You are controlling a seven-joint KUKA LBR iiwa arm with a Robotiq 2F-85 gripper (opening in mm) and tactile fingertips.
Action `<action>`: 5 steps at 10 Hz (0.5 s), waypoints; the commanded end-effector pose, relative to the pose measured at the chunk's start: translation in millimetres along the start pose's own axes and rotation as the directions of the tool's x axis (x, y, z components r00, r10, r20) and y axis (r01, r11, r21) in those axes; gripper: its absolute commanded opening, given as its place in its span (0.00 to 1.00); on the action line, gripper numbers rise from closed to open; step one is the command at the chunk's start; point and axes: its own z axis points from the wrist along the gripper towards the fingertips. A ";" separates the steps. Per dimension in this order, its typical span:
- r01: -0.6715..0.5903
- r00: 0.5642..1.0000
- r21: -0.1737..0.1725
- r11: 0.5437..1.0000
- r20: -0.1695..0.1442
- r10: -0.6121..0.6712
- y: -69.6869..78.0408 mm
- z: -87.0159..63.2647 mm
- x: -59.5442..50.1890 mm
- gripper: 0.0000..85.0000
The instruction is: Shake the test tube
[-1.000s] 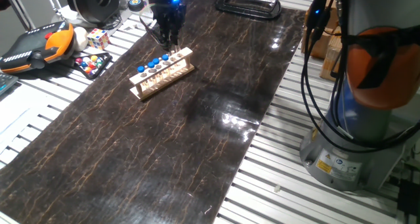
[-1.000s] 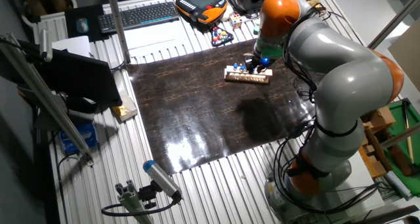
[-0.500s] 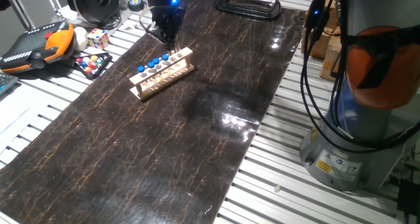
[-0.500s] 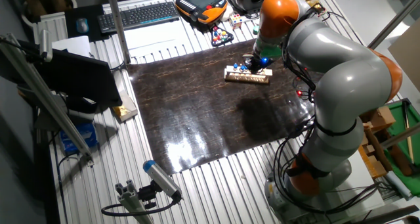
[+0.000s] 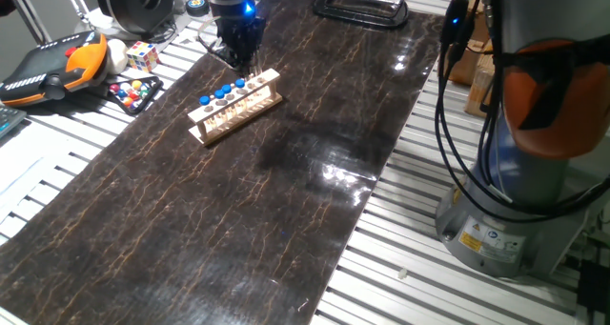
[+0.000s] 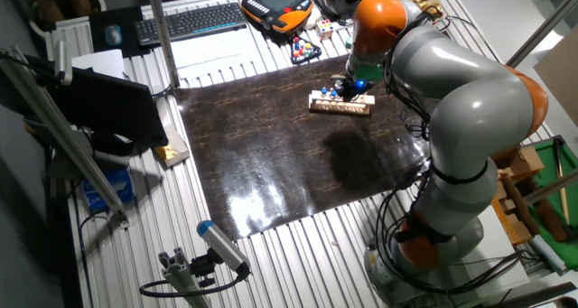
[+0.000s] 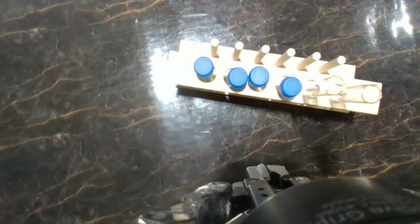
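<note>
Part of the gripper showed as a shiny shape at the bottom edge of the hand view, lying against the gripper's dark parts. It sat off the rack (image 7: 220,81) and well apart from it in that view.

The gripper (image 5: 238,56) hung just above the far end of the rack (image 5: 238,115), fingers pointing down and drawn close together, with no tube between them. In the other fixed view, the gripper (image 6: 348,89) stood over the rack's (image 6: 340,106) right end.

Four blue caps (image 7: 204,67) stood in the rack's front row, the middle two almost touching. To their right were two clear rings (image 7: 365,92); whether these were bare holes or uncapped tubes could not be told. A row of six wooden pegs (image 7: 262,53) ran along the back.

The rack rested on a dark, marbled mat (image 5: 286,201) that caught a bright glare. The mat lay on a slatted metal table (image 5: 57,172). Beside the mat sat an orange pendant (image 5: 57,68), a puzzle cube (image 5: 143,55) and a black clamp (image 5: 360,5).
</note>
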 end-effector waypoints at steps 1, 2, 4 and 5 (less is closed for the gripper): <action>-0.005 1.000 0.011 1.000 0.004 0.005 0.1 2.2 -0.4 0.01; -0.030 1.000 0.015 0.999 0.009 0.029 0.8 5.2 -0.2 0.01; -0.115 0.993 0.017 0.993 0.016 0.115 -0.4 11.9 0.3 0.01; -0.178 0.984 0.020 0.984 0.022 0.178 -1.6 16.8 -0.4 0.01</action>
